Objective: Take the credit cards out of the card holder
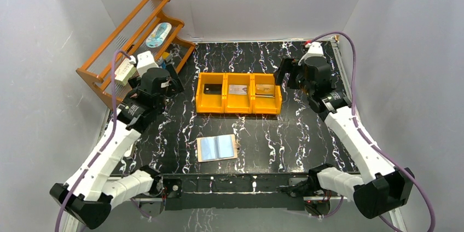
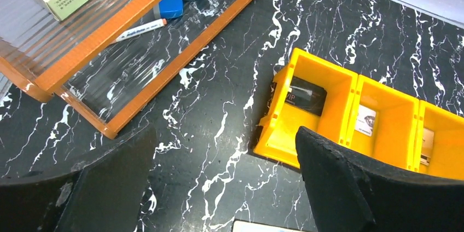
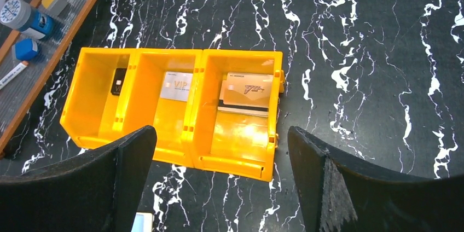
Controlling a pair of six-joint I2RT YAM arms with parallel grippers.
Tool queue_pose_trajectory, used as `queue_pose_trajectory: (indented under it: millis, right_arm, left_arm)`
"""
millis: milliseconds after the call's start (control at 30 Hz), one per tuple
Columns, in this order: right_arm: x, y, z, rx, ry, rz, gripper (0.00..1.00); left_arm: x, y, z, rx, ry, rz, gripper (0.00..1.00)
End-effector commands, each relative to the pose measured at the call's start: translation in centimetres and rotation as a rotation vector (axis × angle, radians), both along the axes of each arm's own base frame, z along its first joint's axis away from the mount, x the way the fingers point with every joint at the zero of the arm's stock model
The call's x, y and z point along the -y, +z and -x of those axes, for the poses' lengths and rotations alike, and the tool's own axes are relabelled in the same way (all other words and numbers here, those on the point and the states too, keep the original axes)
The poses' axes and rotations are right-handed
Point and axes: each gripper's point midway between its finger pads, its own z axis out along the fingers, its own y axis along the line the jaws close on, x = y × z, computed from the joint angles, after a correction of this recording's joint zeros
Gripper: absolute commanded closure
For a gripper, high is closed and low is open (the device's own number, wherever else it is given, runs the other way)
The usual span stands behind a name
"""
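The black marbled table (image 1: pixel 306 133) fills the top view. At its 10 o'clock corner stands a wooden rack (image 1: pixel 90 72) holding small items. Just toward 12 o'clock from the table's centre sits an orange three-compartment tray (image 1: pixel 239 110).

The left gripper (image 2: pixel 224 150) hangs at 9 o'clock from the tray, near the rack. Its fingers are spread wide with nothing between them. The right gripper (image 3: pixel 221 133) hangs at about 2 o'clock from the tray, fingers likewise wide apart and bare.

The card holder (image 1: pixel 217 148) lies at 6 o'clock from the tray, apart from it and toward the table's near edge. It is opened flat, silvery-blue panels facing up, and neither gripper touches it.

Cards lie in the tray compartments: a gold card (image 3: pixel 246 94) on top of another at the 3 o'clock end, a silver card (image 3: pixel 176 86) in the middle and a black card (image 3: pixel 119 80) at the 9 o'clock end.
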Motion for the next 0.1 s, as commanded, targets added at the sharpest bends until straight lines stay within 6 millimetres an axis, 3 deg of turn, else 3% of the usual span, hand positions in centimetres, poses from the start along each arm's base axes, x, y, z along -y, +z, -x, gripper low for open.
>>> queue_pose_trajectory:
  millis: [0, 67]
  right_arm:
    - [-0.28, 1.58, -0.68, 0.037, -0.002, -0.015, 0.02]
    - [-0.30, 1.33, -0.79, 0.024, -0.006, -0.011, 0.02]
  left_arm:
    - [-1.65, 1.10, 0.29, 0.026, 0.075, -0.034, 0.02]
    - [-2.29, 1.10, 0.34, 0.028, 0.116, -0.049, 0.02]
